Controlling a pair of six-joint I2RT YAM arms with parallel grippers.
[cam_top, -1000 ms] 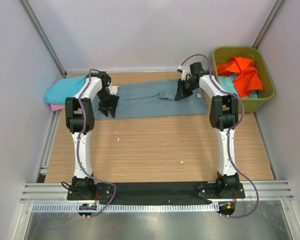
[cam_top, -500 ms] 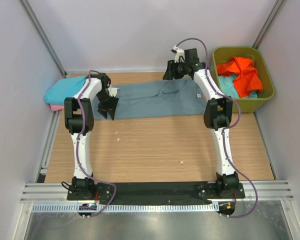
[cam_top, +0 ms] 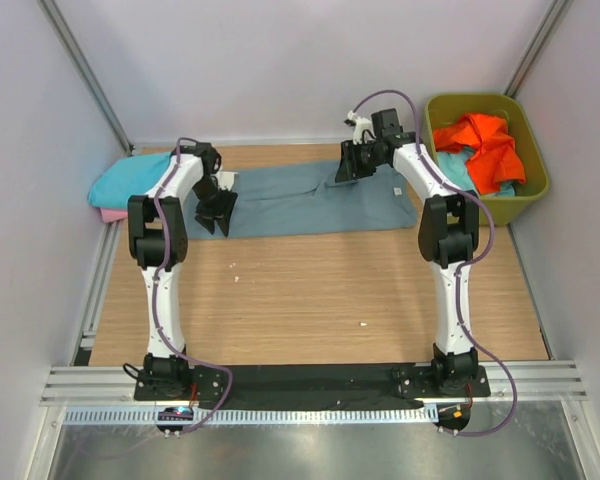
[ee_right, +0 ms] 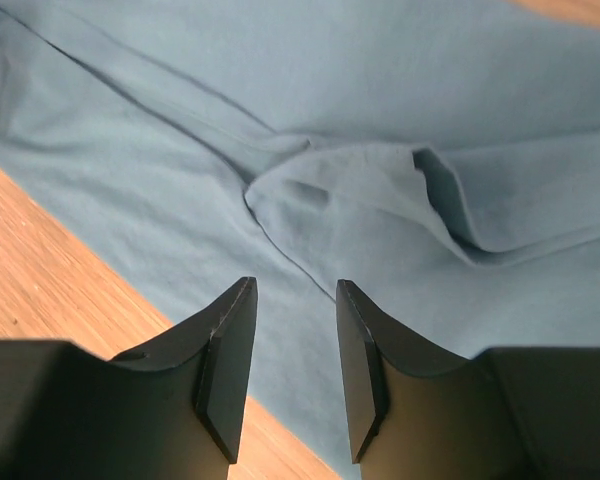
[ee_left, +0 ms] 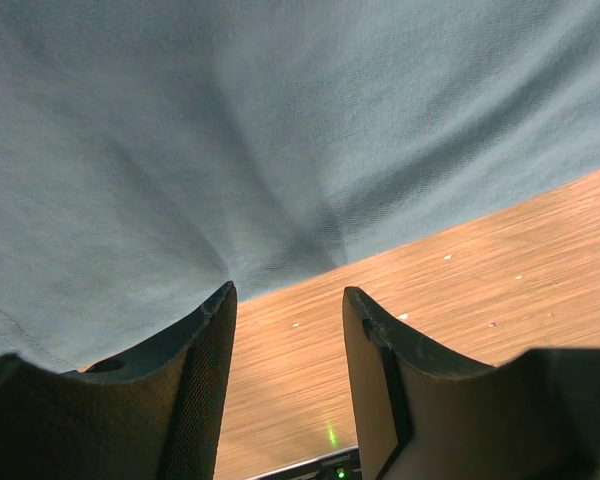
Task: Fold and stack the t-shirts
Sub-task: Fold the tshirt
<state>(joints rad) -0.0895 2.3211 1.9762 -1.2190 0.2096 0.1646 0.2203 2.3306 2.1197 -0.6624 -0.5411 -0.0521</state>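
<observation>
Grey-blue t-shirt (cam_top: 290, 200) lies spread under the left gripper (ee_left: 285, 295) and right gripper (ee_right: 295, 285), both part-open, apparently holding nothing.

No lettering, brand, number or sign was legible on the grey-blue shirt (cam_top: 290, 200) or on the green tub (cam_top: 510, 208) beside it.

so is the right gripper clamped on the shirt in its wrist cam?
No, the right gripper is open with nothing between its fingers, and the grey-blue shirt lies below it.
</observation>
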